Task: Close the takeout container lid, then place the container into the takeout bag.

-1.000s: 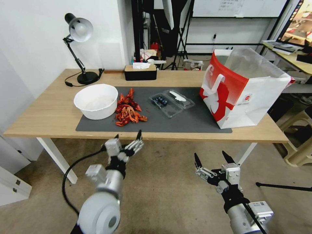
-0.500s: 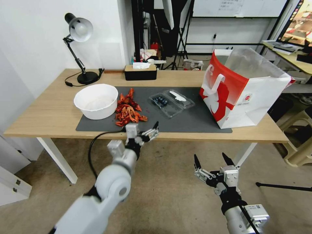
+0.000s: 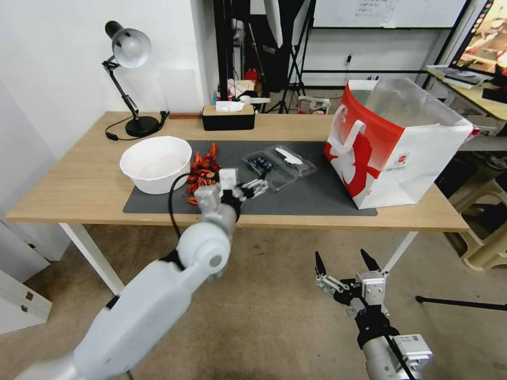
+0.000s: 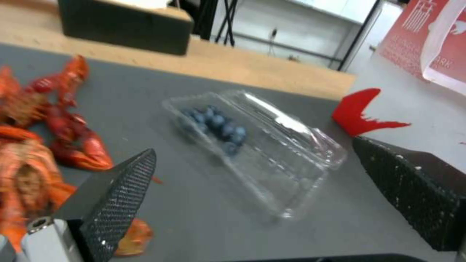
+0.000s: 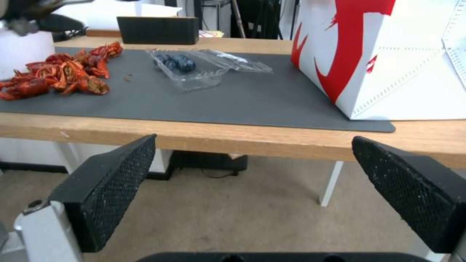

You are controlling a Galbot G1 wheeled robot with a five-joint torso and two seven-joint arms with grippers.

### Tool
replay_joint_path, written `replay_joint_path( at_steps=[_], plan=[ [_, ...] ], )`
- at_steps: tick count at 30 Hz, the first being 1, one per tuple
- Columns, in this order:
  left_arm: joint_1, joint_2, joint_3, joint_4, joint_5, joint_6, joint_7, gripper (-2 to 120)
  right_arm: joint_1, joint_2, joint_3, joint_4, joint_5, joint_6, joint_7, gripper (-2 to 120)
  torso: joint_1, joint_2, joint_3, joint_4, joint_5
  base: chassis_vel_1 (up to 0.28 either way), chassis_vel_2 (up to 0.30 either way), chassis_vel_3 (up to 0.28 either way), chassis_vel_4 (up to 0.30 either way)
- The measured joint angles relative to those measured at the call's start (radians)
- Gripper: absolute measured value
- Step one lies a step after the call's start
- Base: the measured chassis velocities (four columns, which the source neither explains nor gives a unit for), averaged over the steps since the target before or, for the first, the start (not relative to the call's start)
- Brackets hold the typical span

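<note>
I can't read any text; white lettering on the takeout bag (image 4: pixel 427 40) and its round logo (image 3: pixel 402 158) stay illegible.

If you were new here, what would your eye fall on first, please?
The takeout bag, standing open at the table's right end. Next the red crayfish shells beside the white bowl, and the left pincer, open, near the container, whose lid lies open.

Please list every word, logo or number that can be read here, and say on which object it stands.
Nothing can be read with certainty.
Bag: small round red logo, text too small.
Bag side: white letters, blurred.
Lid: white sticker, no visible text.
Whiteboard: writing too small.
</note>
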Motion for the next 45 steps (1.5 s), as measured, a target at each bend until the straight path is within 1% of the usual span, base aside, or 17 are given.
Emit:
replay_joint_path(
  at_steps=[2,3,5,6,7,9,10,11,14,15,17,18,20,24,31,35,45],
  plan=[
    [-0.061,-0.019,0.029,0.023,-0.087,0.023,-0.061,100,0.000,0.002,0.000,-0.005,-0.005,0.008,0.000,100,0.000,0.000,0.000,0.0000,0.0000,0.000,0.000,0.000,0.000],
    [-0.061,-0.019,0.029,0.023,-0.087,0.023,-0.061,100,0.000,0.002,0.000,-0.005,-0.005,0.008,0.000,100,0.000,0.000,0.000,0.0000,0.0000,0.000,0.000,0.000,0.000],
    [-0.105,-0.031,0.048,0.044,-0.147,0.045,-0.103,100,0.000,0.003,0.000,-0.008,-0.009,0.014,0.000,100,0.000,0.000,0.000,-0.0001,0.0000,0.000,0.000,0.000,0.000],
    [-0.138,-0.039,0.064,0.062,-0.195,0.068,-0.137,100,-0.001,0.004,0.001,-0.009,-0.010,0.016,0.001,100,0.000,0.000,0.000,-0.0001,0.0000,0.000,0.000,0.000,0.000],
    [-0.138,-0.039,0.064,0.062,-0.195,0.068,-0.137,100,-0.001,0.004,0.001,-0.009,-0.010,0.016,0.001,100,0.000,0.000,0.000,-0.0001,0.0000,0.000,0.000,0.000,0.000],
    [-0.166,-0.045,0.083,0.080,-0.223,0.089,-0.172,100,-0.002,0.005,0.001,-0.011,-0.012,0.020,0.002,100,0.000,0.000,0.000,0.0000,0.0001,0.000,0.000,0.000,0.000],
    [-0.190,-0.051,0.105,0.100,-0.244,0.117,-0.210,100,-0.003,0.005,0.001,-0.012,-0.014,0.024,0.003,100,0.000,0.000,0.000,0.0000,-0.0001,0.000,0.000,0.000,0.000],
    [-0.190,-0.051,0.105,0.100,-0.244,0.117,-0.210,100,-0.003,0.005,0.001,-0.012,-0.014,0.024,0.003,100,0.000,0.000,0.000,0.0000,-0.0001,0.000,0.000,0.000,0.000],
    [-0.237,-0.065,0.154,0.138,-0.279,0.158,-0.285,100,-0.003,0.008,0.002,-0.016,-0.021,0.033,0.004,100,0.000,0.000,0.000,0.0000,-0.0001,0.000,0.000,0.000,0.000],
    [-0.237,-0.065,0.154,0.138,-0.279,0.158,-0.285,100,-0.003,0.008,0.002,-0.016,-0.021,0.033,0.004,100,0.000,0.000,0.000,0.0000,-0.0001,0.000,0.000,0.000,0.000],
    [-0.268,-0.077,0.184,0.175,-0.287,0.169,-0.317,100,-0.003,0.009,0.002,-0.020,-0.029,0.040,0.004,100,0.000,0.000,0.000,0.0000,-0.0001,0.000,0.000,0.000,0.000],
    [-0.268,-0.077,0.184,0.175,-0.287,0.169,-0.317,100,-0.003,0.009,0.002,-0.020,-0.029,0.040,0.004,100,0.000,0.000,0.000,0.0000,-0.0001,0.000,0.000,0.000,0.000],
    [-0.294,-0.091,0.203,0.217,-0.287,0.170,-0.331,100,-0.003,0.009,0.000,-0.024,-0.035,0.047,0.004,100,0.000,0.000,0.000,0.0000,-0.0001,0.000,0.000,0.000,0.000],
    [-0.307,-0.098,0.211,0.239,-0.287,0.171,-0.337,100,-0.005,0.009,-0.001,-0.026,-0.036,0.052,0.005,100,0.000,0.000,0.000,0.0000,-0.0001,0.000,0.000,0.000,0.000],
    [-0.336,-0.125,0.235,0.318,-0.289,0.172,-0.359,100,-0.005,0.001,-0.001,-0.032,-0.035,0.058,0.006,100,0.000,0.000,0.000,0.0000,-0.0001,0.000,0.000,0.000,0.000],
    [-0.344,-0.132,0.241,0.344,-0.286,0.172,-0.361,100,-0.004,-0.003,-0.001,-0.035,-0.035,0.061,0.007,100,0.000,0.000,0.000,0.0000,-0.0001,0.000,0.000,0.000,0.000],
    [-0.362,-0.146,0.258,0.373,-0.286,0.174,-0.360,100,-0.001,-0.010,-0.002,-0.046,-0.020,0.066,0.009,100,0.000,0.000,0.000,0.0000,-0.0001,0.000,0.000,0.000,0.000]
  ],
)
